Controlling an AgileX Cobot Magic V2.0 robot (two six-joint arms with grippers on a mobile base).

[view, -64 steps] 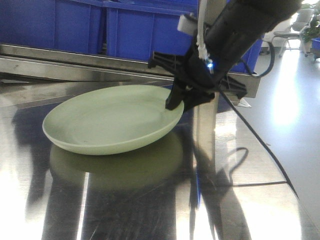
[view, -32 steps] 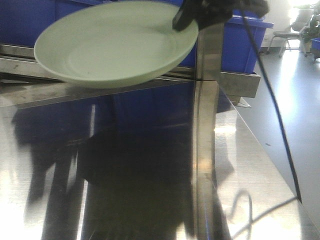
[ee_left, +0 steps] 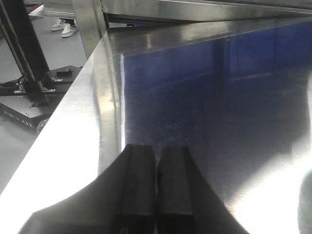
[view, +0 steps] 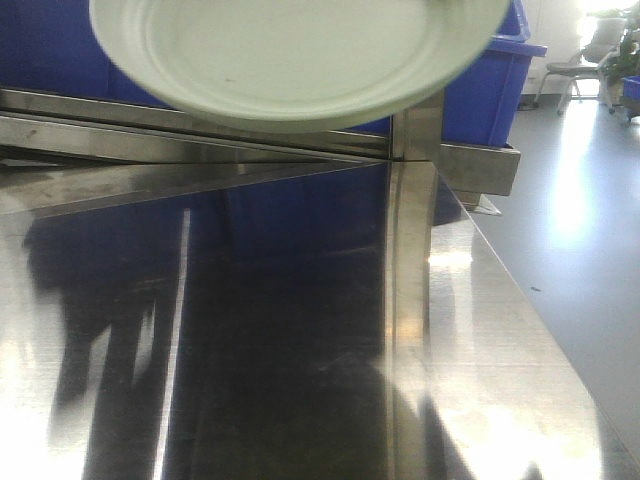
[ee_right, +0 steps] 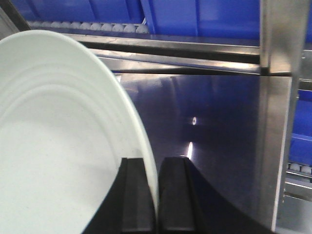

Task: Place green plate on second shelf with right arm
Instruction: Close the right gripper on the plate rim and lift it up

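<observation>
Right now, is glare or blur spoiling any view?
Front view: the green plate looks motion-blurred, with glare on the table at right. Left wrist: a blown-out corner bottom right. Right wrist: sharp where the right gripper pinches the rim.

The plate [view: 300, 60] hangs above the table's [view: 300, 350] far edge, before the bins [view: 50, 50] on the shelf [view: 150, 110] behind, its rim inside the right pincer [ee_right: 157, 195]. A post [view: 415, 130] rises from that edge toward the right. The left pincer [ee_left: 157, 195] is by the table's left edge.
</observation>
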